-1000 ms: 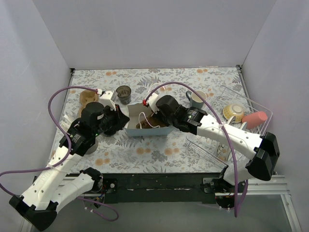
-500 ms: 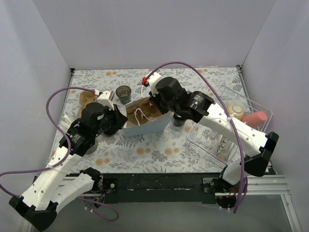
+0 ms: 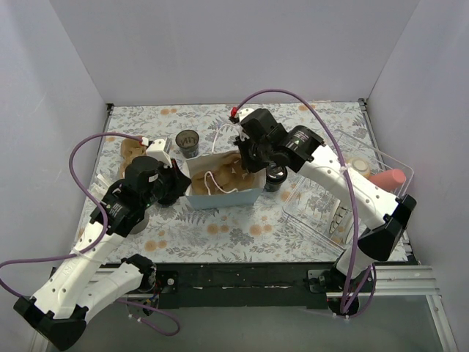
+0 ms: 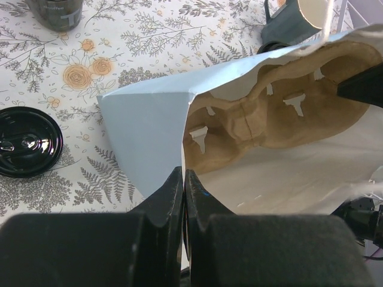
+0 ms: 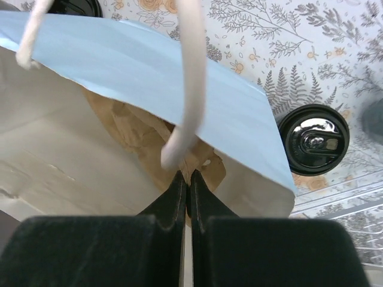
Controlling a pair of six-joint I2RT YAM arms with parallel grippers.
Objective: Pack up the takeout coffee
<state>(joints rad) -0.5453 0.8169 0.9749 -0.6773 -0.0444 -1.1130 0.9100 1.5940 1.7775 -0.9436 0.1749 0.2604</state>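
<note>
Blue paper bag (image 3: 223, 196), one, pinched shut-fingered by left gripper (image 4: 182, 174), right gripper (image 5: 184, 177) inside it, one takeout coffee (image 3: 273, 177) just right, second lidded cup (image 4: 27, 140) left.

Two takeout coffees (image 3: 274, 177), one paper bag (image 3: 223, 196), one grey cup (image 3: 187, 141)

illumination is bright, even and diffuse in all views, source overhead; shadows on the table (image 3: 242, 231) are soft and sit close beneath the arms; the top external view is sharp edge to edge; each wrist view renders its own fingers (image 4: 167, 197) as dark, defocused masses along the lower edge; the takeout coffee (image 5: 313, 140) lid carries a specular highlight; the paper bag (image 4: 299, 173) interior is bright, creases legible.
</note>
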